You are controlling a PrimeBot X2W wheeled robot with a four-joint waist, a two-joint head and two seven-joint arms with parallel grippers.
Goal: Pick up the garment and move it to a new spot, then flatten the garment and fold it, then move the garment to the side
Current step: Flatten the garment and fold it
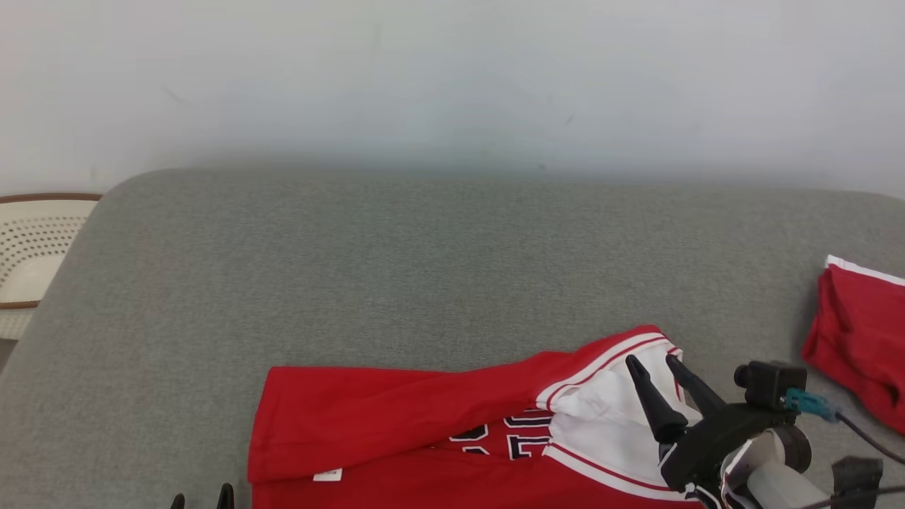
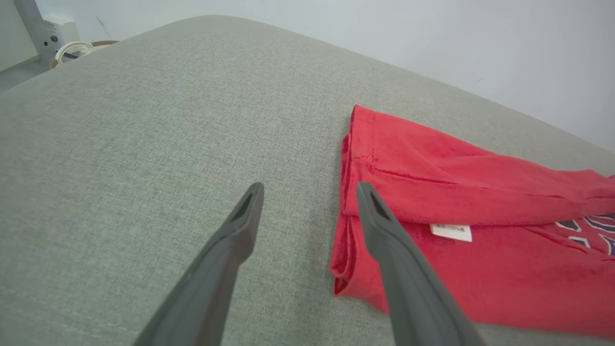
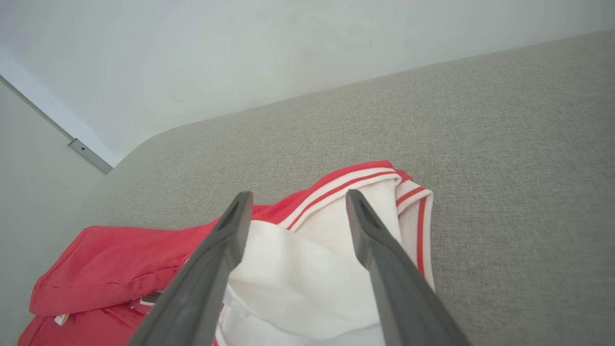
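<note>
Lying on the grey upholstered surface (image 1: 424, 254), the red garment (image 1: 396, 424) sits at the near edge of the head view, a bit right of centre. It's a jersey, partly folded: a long red fold runs across its top, with dark lettering (image 1: 509, 435) half covered below it. A small white label (image 1: 327, 475) sits near the left hem. The right end shows a white panel (image 1: 601, 417) with red-and-white striped trim (image 1: 615, 350), bunched and raised.

Right gripper (image 1: 650, 360) is over that white panel, fingers apart, nothing between them. In the right wrist view the right gripper (image 3: 299, 194) frames the white cloth and trim between its two fingers. Whether the tips touch the cloth can't be told.

Left gripper (image 1: 201, 495) shows just its tips at the bottom edge, beside the garment's left hem. In the left wrist view the left gripper (image 2: 310, 187) is spread, holding nothing. One finger is over the bare grey fabric, and the other overlaps the folded hem edge next to the label (image 2: 450, 232).

A second red cloth (image 1: 859, 332) with a white edge lies at the far right, well apart from the jersey. A cream perforated basket (image 1: 35, 247) sits off the surface's left side. A pale wall (image 1: 452, 71) stands behind.
</note>
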